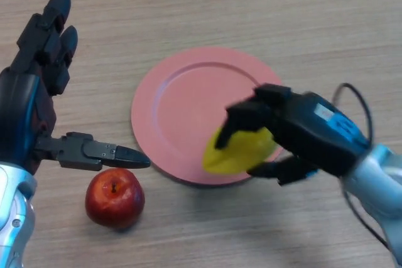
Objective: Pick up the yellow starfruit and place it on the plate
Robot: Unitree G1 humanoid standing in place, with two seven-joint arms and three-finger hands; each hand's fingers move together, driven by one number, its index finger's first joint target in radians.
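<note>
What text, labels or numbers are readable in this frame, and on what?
None readable.
Right hand: a small pale mark on its back, too indistinct to read.
Starfruit, plate, apple, left hand, table: no text.

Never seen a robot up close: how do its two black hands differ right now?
The left hand is open, fingers straight and thumb out above the red apple, holding nothing. The right hand is curled round the yellow starfruit, over the near edge of the pink round plate. Both are black.
</note>
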